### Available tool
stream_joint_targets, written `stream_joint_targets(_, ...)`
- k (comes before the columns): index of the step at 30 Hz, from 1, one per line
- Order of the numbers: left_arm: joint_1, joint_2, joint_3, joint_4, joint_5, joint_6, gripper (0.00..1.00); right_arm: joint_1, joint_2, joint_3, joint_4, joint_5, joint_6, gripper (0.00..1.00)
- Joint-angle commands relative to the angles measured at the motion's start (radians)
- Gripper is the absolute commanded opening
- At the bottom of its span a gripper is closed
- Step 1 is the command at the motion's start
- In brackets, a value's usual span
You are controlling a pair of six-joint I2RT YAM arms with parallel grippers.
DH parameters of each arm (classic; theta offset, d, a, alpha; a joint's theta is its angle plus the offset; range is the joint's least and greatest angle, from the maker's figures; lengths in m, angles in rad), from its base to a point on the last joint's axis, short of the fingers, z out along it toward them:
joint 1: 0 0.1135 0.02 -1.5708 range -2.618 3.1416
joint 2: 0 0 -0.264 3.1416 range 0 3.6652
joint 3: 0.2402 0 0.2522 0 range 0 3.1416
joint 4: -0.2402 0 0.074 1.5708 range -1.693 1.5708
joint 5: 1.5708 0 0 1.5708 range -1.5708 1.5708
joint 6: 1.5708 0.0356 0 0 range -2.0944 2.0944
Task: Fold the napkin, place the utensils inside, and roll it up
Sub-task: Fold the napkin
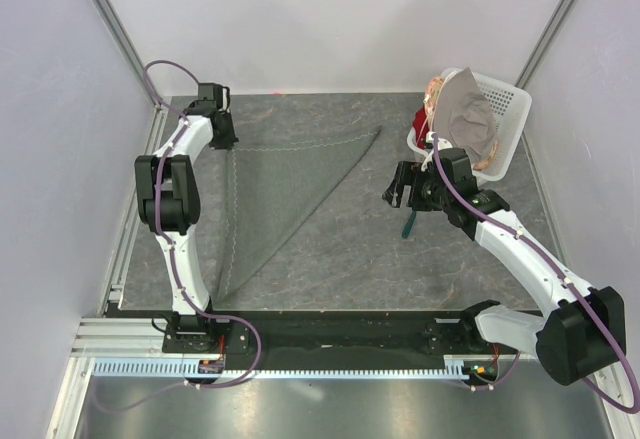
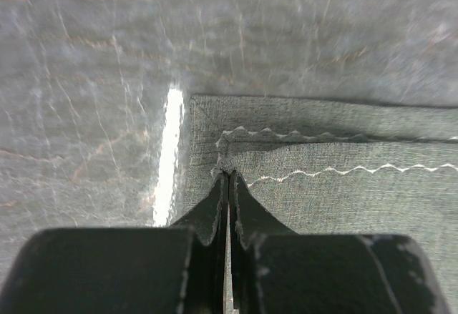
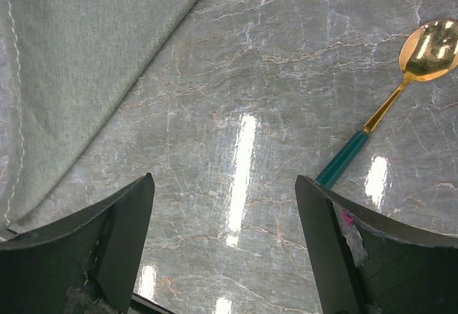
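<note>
Napkin [image 1: 270, 189] folding is occupying me: my left claw [image 2: 227, 178] is pinching its doubled corner on the table [image 1: 350, 249], while my right claw [image 3: 225, 207] is hanging released, the spoon [image 3: 401, 85] just ahead-right, probably my next pickup.

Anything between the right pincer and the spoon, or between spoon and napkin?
Nothing visible: only bare tabletop separates the open right pincer from the spoon, and the spoon from the napkin.
</note>
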Motion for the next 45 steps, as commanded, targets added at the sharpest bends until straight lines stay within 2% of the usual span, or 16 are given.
stream_joint_targets(1, 0.009, 0.022, 0.083, 0.009, -0.021, 0.051, 0.02, -0.002, -0.024, 0.001, -0.003, 0.003, 0.011, 0.89)
stream_joint_targets(35, 0.056, 0.139, 0.175, -0.011, 0.019, 0.072, 0.02, -0.004, -0.021, 0.001, -0.013, 0.014, 0.017, 0.89)
stream_joint_targets(38, 0.056, 0.134, 0.182, -0.011, 0.027, 0.071, 0.16, -0.004, -0.014, -0.003, -0.013, 0.017, 0.018, 0.89)
stream_joint_targets(39, 0.056, 0.129, 0.184, -0.011, 0.034, 0.071, 0.31, -0.004, -0.014, -0.004, -0.013, 0.02, 0.018, 0.89)
stream_joint_targets(41, 0.056, 0.12, 0.188, -0.011, 0.04, 0.071, 0.48, -0.003, -0.014, -0.003, -0.013, 0.031, 0.023, 0.89)
stream_joint_targets(42, 0.058, 0.106, 0.19, -0.013, 0.048, 0.071, 0.61, -0.006, -0.015, -0.003, -0.015, 0.04, 0.023, 0.89)
stream_joint_targets(44, 0.053, 0.086, 0.19, -0.011, 0.053, 0.067, 0.74, -0.004, -0.018, -0.001, -0.024, 0.062, 0.032, 0.89)
stream_joint_targets(45, 0.052, 0.061, 0.188, -0.011, 0.053, 0.067, 0.77, -0.004, -0.018, 0.001, -0.036, 0.089, 0.034, 0.89)
